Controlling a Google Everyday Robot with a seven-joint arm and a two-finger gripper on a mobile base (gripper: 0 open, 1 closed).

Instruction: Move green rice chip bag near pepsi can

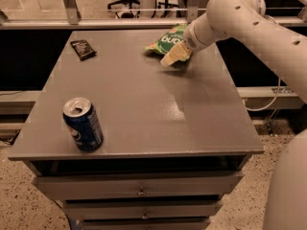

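Observation:
The green rice chip bag (164, 41) lies at the far middle-right of the grey table (144, 99), crinkly with white lettering. My gripper (174, 56) is low over the table at the bag's near right edge, covering part of it; the white arm reaches in from the upper right. The pepsi can (82, 124) stands upright near the front left corner of the table, far from the bag and the gripper.
A small flat black packet (82, 49) lies at the far left of the table. Drawers (139, 190) are below the front edge. A rail and glass partition run behind the table, and a cable hangs at the right.

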